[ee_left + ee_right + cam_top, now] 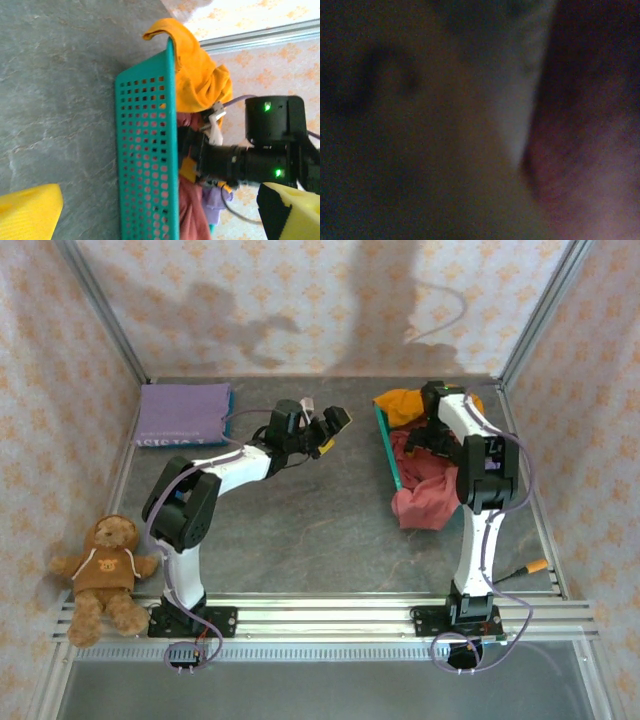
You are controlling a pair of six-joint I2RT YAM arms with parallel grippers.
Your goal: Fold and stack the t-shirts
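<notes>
The dusty red t-shirt (424, 498) spills out of the teal basket (387, 445) onto the table. An orange t-shirt (402, 404) lies heaped at the basket's far end. My right gripper (425, 437) reaches down into the basket's clothes with its jaws spread wide; its wrist view is dark, with reddish cloth (590, 170) pressed close. My left gripper (326, 430) hovers open over the table's middle, facing the basket (145, 150). Its view shows the orange shirt (200, 75), the red shirt (192, 212) and a bit of lavender cloth (218, 200). A folded lavender t-shirt (183, 412) lies at the back left.
A brown teddy bear (105, 568) sits at the near left beside the left arm's base. Metal frame rails and patterned walls enclose the table. Bare grey tabletop (320, 510) lies between the two arms.
</notes>
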